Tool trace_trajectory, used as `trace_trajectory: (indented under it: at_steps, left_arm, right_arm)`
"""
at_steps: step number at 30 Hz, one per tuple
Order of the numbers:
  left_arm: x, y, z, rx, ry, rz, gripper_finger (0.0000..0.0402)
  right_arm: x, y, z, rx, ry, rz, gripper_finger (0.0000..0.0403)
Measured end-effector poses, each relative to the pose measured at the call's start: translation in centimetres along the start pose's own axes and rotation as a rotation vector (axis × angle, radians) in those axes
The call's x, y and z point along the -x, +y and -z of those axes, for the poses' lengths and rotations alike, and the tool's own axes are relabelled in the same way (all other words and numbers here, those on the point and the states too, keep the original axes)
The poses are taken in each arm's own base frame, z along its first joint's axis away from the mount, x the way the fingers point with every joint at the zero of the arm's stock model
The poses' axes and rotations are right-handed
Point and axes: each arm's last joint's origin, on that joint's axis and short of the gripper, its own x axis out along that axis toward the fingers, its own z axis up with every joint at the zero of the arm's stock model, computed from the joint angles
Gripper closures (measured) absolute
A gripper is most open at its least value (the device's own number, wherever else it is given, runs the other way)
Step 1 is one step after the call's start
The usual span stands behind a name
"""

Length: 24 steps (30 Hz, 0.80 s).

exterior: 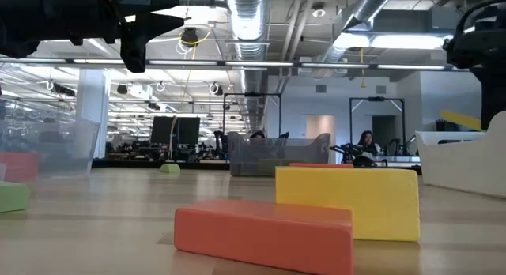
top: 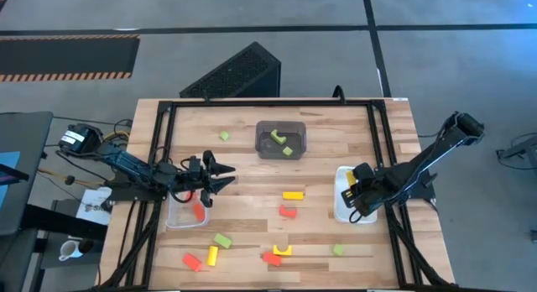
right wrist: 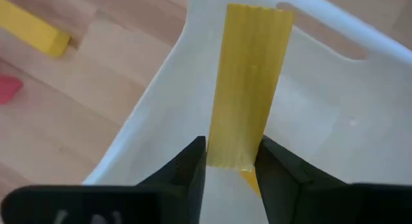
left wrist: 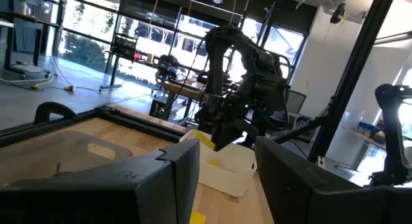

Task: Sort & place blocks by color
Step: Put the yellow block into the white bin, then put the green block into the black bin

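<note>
**Sort roughly a third done**

Right gripper (right wrist: 232, 161) clamps a yellow bar (right wrist: 248, 89) over the white bin (top: 343, 210) at 3 o'clock. Left gripper (top: 220, 174) hovers spread, empty, above the clear bin (top: 174, 216). You still have about nine blocks loose on the worktop (top: 252, 170), mostly toward 6 o'clock.

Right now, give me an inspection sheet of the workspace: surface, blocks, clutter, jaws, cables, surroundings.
Surface: wooden table with a black frame.
Blocks: greens in the grey bin; two reds in the clear bin; one yellow bar over the white bin; red, yellow and green ones loose on the near half of the table, one green at the far left.
Clutter: nothing seen beyond bins and blocks.
Jaws: left gripper open, empty, above the clear bin; right gripper shut on the yellow bar over the white bin.
Cables: bundle off the table's left edge.
Surroundings: black box behind the table; people seated far off.
</note>
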Motion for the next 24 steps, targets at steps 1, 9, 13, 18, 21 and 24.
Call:
trace_trajectory:
  at_steps: [1, 9, 13, 18, 21, 24]
  left_arm:
    - [0.0, 0.0, 0.0, -0.004, -0.001, -0.005, 0.0263]
    - [0.0, 0.1, 0.0, 0.001, -0.005, -0.020, 0.0263]
    - [0.0, 0.1, 0.0, 0.004, -0.003, -0.021, 0.0263]
    - [0.0, 0.1, 0.1, 0.001, 0.003, -0.022, 0.0263]
    - [0.0, 0.1, 0.1, 0.000, 0.002, -0.027, 0.0263]
    - [0.0, 0.1, 0.1, 0.000, 0.001, -0.028, 0.0263]
  right_arm:
    - [0.0, 0.0, 0.0, 0.004, 0.006, 0.001, 0.0254]
    - [0.0, 0.0, 0.0, 0.001, 0.016, 0.005, 0.0193]
    - [0.1, 0.1, -0.1, -0.005, 0.023, -0.002, 0.0181]
    - [2.6, 1.3, -0.7, 0.018, 0.059, -0.081, 0.0183]
    - [4.5, 2.8, -1.3, 0.066, -0.055, -0.200, 0.0189]
    - [5.6, 4.8, -1.7, 0.166, -0.256, -0.322, 0.0194]
